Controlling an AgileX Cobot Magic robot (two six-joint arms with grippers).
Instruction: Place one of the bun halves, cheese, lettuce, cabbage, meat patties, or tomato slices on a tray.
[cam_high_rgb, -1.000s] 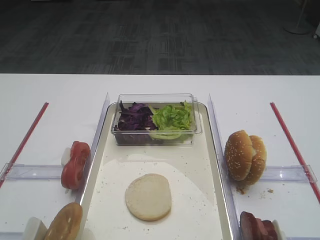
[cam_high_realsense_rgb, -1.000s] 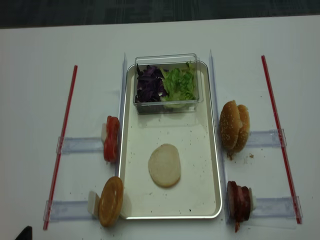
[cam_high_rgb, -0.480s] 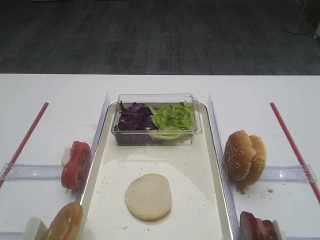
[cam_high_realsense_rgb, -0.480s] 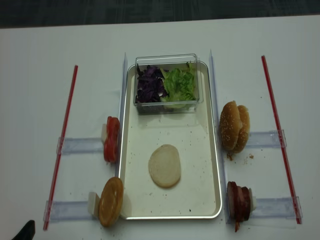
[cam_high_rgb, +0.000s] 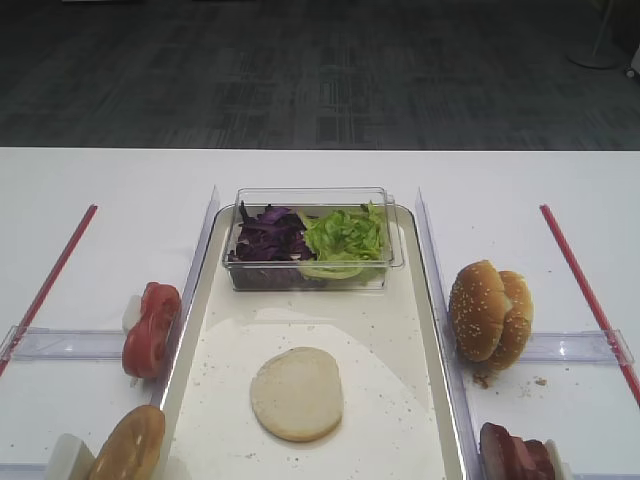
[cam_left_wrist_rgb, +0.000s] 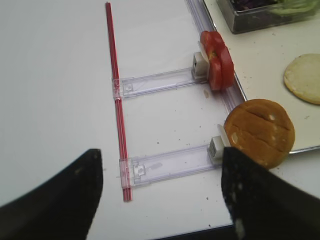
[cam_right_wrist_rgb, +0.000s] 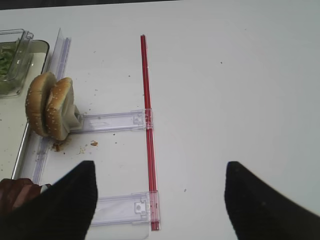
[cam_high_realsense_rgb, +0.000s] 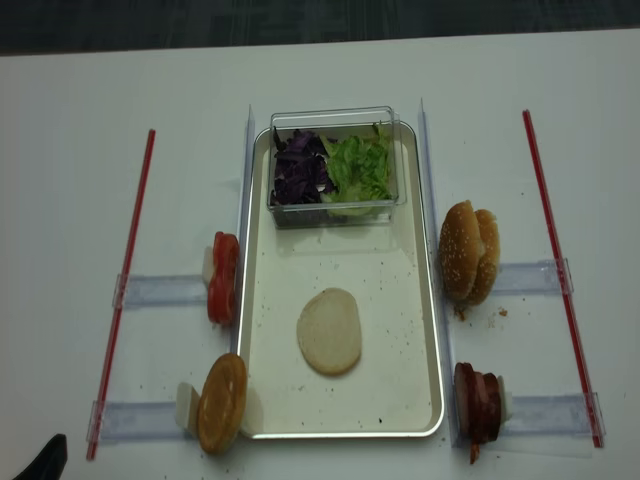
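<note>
One flat, pale round bun half (cam_high_rgb: 297, 393) lies on the crumb-speckled tray (cam_high_rgb: 410, 330); both grippers spread.

White table (cam_high_realsense_rgb: 80, 90) carries everything. Tray (cam_high_realsense_rgb: 425, 330) sits in the middle, clear rails along its long sides. Left of it: tomato slices (cam_high_realsense_rgb: 223, 277) on edge, brown-crusted bun half (cam_high_realsense_rgb: 221, 402) nearer the front, each against a clear bracket. Right: sesame buns (cam_high_realsense_rgb: 469, 252) on edge, meat patties (cam_high_realsense_rgb: 478, 404) nearer the front. Red strips (cam_high_realsense_rgb: 122, 290) run along both outer sides. Crumbs near the sesame buns.
</note>
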